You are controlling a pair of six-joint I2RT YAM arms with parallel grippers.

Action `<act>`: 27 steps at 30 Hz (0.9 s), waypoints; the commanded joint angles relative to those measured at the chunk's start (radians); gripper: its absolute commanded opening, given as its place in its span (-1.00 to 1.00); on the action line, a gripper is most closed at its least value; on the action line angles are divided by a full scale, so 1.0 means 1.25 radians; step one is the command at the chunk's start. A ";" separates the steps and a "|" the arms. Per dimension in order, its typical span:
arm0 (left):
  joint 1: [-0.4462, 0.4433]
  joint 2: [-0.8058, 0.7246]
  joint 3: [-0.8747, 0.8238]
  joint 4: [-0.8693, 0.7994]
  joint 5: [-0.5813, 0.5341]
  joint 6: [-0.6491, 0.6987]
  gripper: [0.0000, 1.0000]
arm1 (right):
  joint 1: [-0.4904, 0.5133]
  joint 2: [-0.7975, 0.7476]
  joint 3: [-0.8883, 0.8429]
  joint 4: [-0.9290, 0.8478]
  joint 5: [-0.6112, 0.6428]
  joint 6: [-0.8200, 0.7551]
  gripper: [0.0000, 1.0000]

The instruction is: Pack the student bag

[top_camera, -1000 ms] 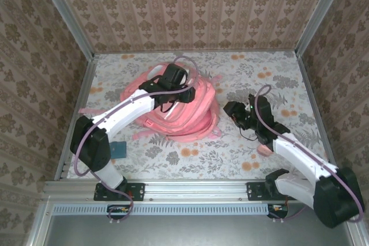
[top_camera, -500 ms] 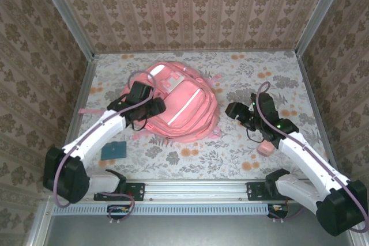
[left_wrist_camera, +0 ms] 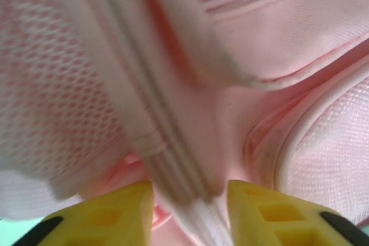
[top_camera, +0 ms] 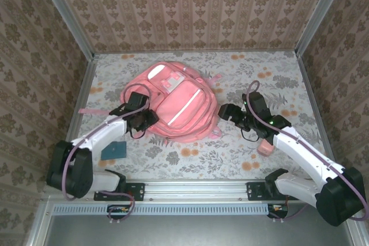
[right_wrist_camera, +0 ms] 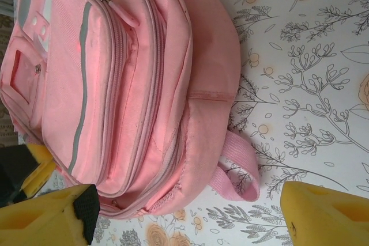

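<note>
The left gripper [left_wrist_camera: 187, 193] is still open around a seam [left_wrist_camera: 167, 154] of the student bag [top_camera: 184, 105], which lies just beside the spread right gripper [right_wrist_camera: 187, 203]

No legible txt, nos., brand or logo anywhere. White patches [top_camera: 157, 74] on the pink backpack [top_camera: 187, 110] are too small & blurry in the top view to tell if they carry print; seen from the right wrist they look plain. Flat teal item [top_camera: 113, 150] on the table: no readable mark either.
</note>
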 commanded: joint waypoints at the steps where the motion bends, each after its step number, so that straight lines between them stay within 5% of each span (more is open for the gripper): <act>1: 0.005 0.047 0.059 0.062 0.026 0.035 -0.41 | 0.004 -0.002 0.013 -0.002 0.005 -0.005 0.67; 8: -0.018 0.173 0.180 0.099 0.070 0.078 -0.52 | 0.005 0.006 0.009 -0.005 0.016 -0.007 0.67; 14: -0.050 0.247 0.263 0.108 0.086 0.078 -0.42 | 0.013 0.007 0.014 -0.029 0.040 -0.020 0.66; 21: -0.047 0.164 0.221 0.062 0.040 0.048 -0.07 | 0.102 0.029 0.067 -0.103 0.156 -0.068 0.58; 27: -0.050 0.051 0.063 0.139 0.056 -0.064 0.00 | 0.230 0.118 0.146 -0.134 0.276 -0.082 0.53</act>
